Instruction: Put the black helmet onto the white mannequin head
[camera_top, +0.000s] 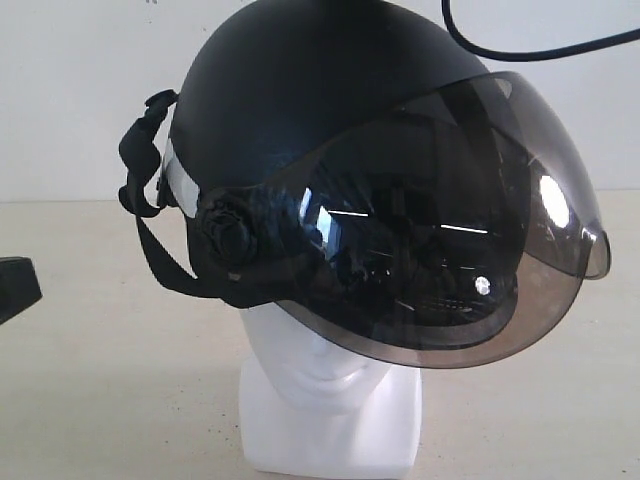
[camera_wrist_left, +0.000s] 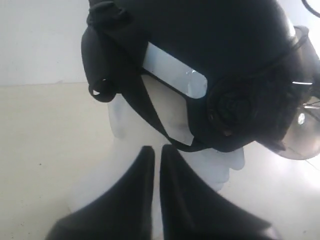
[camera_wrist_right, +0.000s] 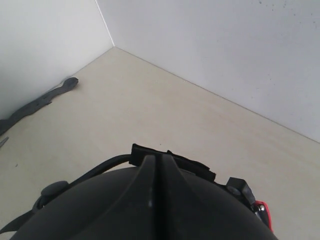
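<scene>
Closest to the lens, the black helmet fills the exterior view's centre, seated on the white mannequin head at lower centre. The left gripper and right gripper both have their fingers pressed together, clamping nothing. Placement looks done; the next move is to reach the left arm in to the helmet's side strap.

1. The left gripper holds its two black fingers drawn close, with only a thin slit between them and their tips level
2. The right gripper has its fingers pressed flat together, tapering to one point
3. In the exterior view, a black part of the left arm pokes in at the left edge
</scene>
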